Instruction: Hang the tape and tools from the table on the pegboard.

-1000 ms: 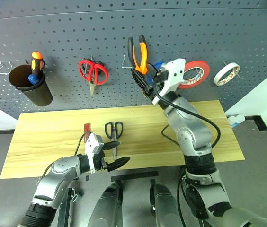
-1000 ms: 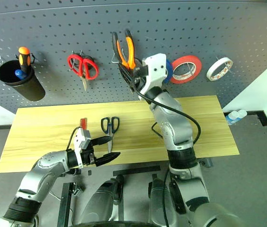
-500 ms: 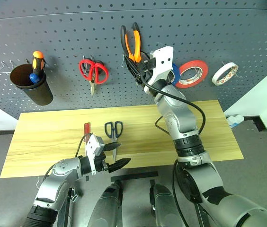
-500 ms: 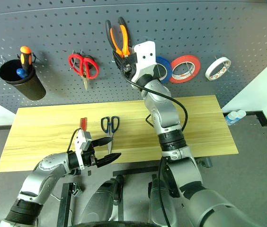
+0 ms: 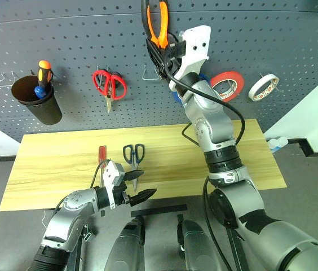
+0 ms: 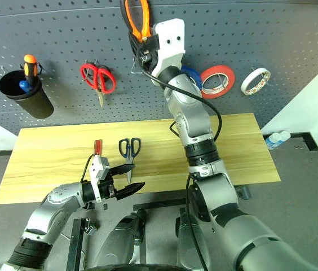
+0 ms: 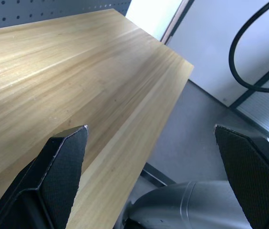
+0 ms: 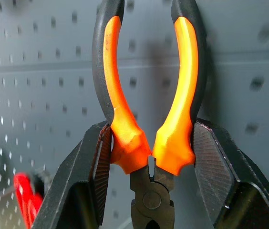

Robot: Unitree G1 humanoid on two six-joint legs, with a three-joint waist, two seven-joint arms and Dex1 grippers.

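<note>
My right gripper [image 5: 159, 49] is shut on the orange-and-black pliers [image 5: 158, 21], holding them handles-up high against the dark grey pegboard [image 5: 80, 45]. In the right wrist view the pliers [image 8: 149, 119] sit between both fingers [image 8: 94, 176], close to the board. The whitish tape [image 5: 262, 87] hangs on a hook at the board's right. On the wooden table [image 5: 57, 164] lie the dark-handled scissors [image 5: 134, 153] and the red-handled screwdriver [image 5: 102, 153]. My left gripper [image 5: 138, 185] hovers open and empty at the table's front edge, just in front of the scissors.
Red-handled scissors [image 5: 109, 84], a red tape roll [image 5: 226, 86] and a blue tape roll [image 6: 191, 73] hang on the board. A black cup [image 5: 35, 101] at the left holds an orange-and-black screwdriver [image 5: 43, 73]. A bare hook [image 5: 148, 72] sticks out below the pliers.
My right arm has lifted the pliers higher up the pegboard and a little leftward. The left gripper has stayed put and open.
</note>
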